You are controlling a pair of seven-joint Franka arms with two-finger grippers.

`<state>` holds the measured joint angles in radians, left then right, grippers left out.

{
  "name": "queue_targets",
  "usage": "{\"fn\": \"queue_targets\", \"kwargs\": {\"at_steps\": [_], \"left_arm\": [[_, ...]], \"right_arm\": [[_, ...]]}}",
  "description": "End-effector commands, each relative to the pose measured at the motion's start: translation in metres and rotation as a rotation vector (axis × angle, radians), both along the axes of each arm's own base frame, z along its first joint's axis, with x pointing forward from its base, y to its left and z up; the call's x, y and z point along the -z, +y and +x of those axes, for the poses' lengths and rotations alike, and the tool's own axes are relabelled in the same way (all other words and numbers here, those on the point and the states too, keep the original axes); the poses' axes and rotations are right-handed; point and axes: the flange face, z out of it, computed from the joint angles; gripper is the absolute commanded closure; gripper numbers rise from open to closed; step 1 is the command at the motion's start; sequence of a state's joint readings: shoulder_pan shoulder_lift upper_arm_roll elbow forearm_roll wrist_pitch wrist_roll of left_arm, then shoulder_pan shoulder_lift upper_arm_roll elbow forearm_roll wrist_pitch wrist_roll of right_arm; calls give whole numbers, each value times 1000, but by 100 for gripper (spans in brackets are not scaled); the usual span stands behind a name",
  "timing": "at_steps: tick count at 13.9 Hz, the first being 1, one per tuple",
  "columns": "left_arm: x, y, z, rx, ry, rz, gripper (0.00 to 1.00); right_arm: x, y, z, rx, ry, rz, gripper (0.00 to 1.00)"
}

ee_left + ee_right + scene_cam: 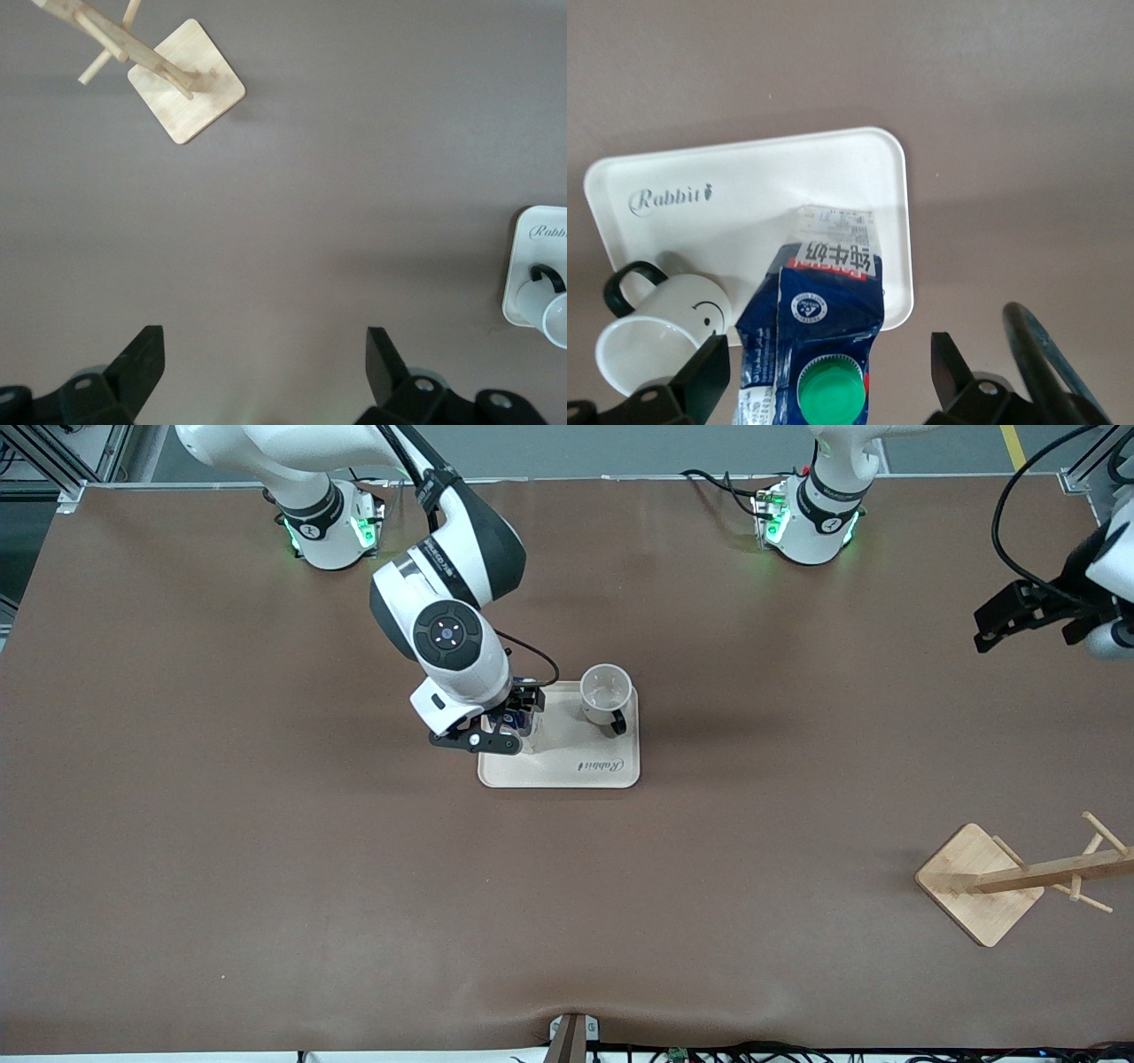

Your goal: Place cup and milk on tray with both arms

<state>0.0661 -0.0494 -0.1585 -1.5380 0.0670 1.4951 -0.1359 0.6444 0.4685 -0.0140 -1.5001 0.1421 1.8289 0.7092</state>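
The cream tray (567,766) lies mid-table. On it the white cup (607,695) stands upright, mouth up, black handle toward the front camera. The milk (824,301), dark blue with a green cap (833,398), stands on the tray beside the cup, toward the right arm's end. My right gripper (826,354) hangs over the carton, open, one finger on each side, with a clear gap on one side. In the front view that gripper (509,724) hides most of the carton. My left gripper (1019,615) waits open and holding nothing, high over the left arm's end of the table.
A wooden rack with pegs on a square base (979,881) stands toward the left arm's end, nearer the front camera than the tray. The left wrist view shows the rack (186,88), the tray's edge (532,257) and the cup (554,310).
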Motion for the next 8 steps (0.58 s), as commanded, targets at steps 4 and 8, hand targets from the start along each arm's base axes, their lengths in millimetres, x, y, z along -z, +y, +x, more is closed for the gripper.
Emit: {"fn": "queue_targets", "kwargs": {"at_steps": [4,8], "left_arm": [[0,5,-14,-28,-9,-20,0],[-9,5,-17,-6,-20,-19,0]], "right_arm": [[-102,-50,41,88,-75,40,0],[-143,-136,78,199,-54,26,0]]}}
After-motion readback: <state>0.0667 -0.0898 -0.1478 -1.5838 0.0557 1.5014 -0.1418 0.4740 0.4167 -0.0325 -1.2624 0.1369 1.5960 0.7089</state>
